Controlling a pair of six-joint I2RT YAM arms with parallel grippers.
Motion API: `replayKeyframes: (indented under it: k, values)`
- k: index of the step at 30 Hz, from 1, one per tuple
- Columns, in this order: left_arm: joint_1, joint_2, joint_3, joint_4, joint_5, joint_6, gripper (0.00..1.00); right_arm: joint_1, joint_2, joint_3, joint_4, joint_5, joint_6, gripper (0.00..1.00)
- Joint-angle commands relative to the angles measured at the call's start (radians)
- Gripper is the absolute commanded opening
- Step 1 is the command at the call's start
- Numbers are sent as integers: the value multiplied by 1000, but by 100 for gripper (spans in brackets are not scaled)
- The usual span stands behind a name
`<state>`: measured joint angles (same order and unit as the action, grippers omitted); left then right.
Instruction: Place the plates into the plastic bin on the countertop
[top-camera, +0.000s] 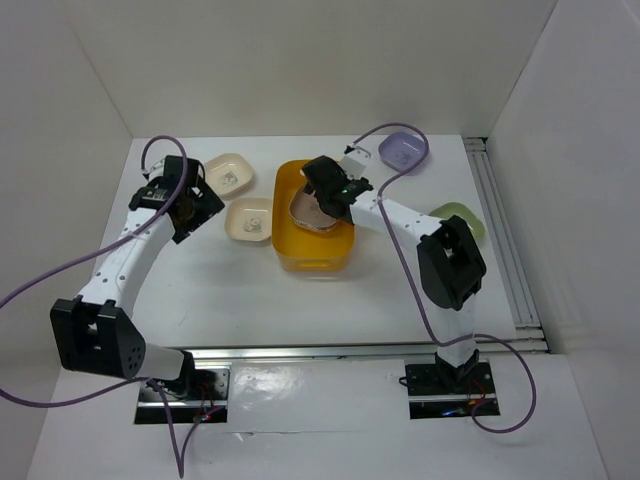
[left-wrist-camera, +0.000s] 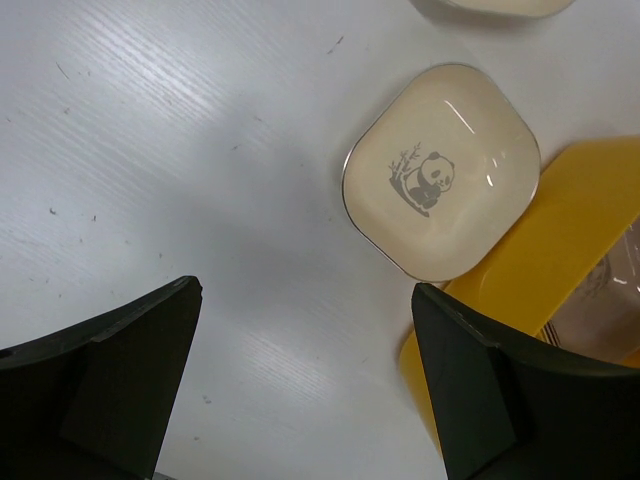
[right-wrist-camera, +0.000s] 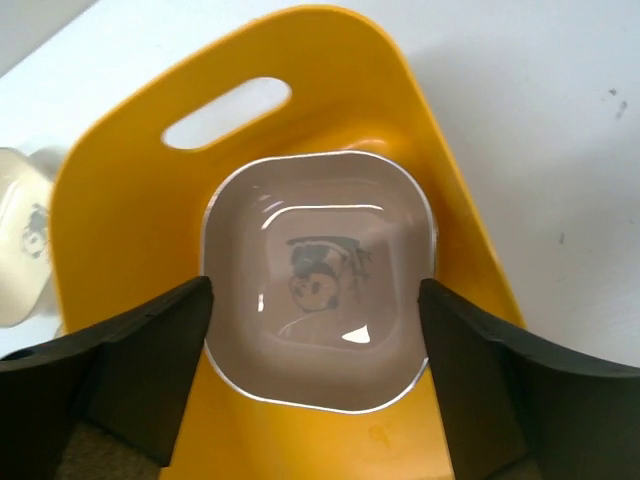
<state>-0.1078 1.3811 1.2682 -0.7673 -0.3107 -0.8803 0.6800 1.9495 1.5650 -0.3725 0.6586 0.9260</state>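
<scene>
The orange-yellow plastic bin (top-camera: 335, 255) stands mid-countertop. A brown-mauve plate (top-camera: 308, 213) lies inside it; the right wrist view shows it (right-wrist-camera: 320, 270) on the bin's floor (right-wrist-camera: 120, 220), picture up. My right gripper (top-camera: 330, 192) hovers over it, open, a finger above each side edge (right-wrist-camera: 315, 290). My left gripper (top-camera: 198, 205) is open and empty over bare countertop (left-wrist-camera: 305, 300). A cream panda plate (top-camera: 250, 220) lies just right of it, against the bin (left-wrist-camera: 440, 170). A second cream plate (top-camera: 229, 172) and a lavender plate (top-camera: 403, 150) lie further back.
A pale yellow-green plate (top-camera: 462, 215) lies at the right, partly hidden behind my right arm. White walls bound the countertop on three sides. A metal rail (top-camera: 505, 240) runs along the right edge. The bin's near corner (left-wrist-camera: 560, 240) shows beside my left gripper's right finger.
</scene>
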Motion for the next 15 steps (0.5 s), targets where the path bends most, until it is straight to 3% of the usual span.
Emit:
replayKeyframes:
  k: [1, 3, 9, 11, 15]
  values:
    - [16, 35, -42, 55, 1, -55, 100, 18, -62, 69, 62, -37, -93, 93]
    - [25, 59, -64, 88, 10, -55, 100, 42, -116, 44, 127, -37, -137, 100]
    - [25, 248, -56, 232, -60, -36, 99, 53, -412, -158, 315, -169, -358, 100]
    - [34, 307, -20, 280, -13, 4, 99, 24, -518, -265, 351, -281, -406, 100]
    - [34, 424, 26, 301, 21, 14, 96, 0, -650, -381, 354, -321, -458, 100]
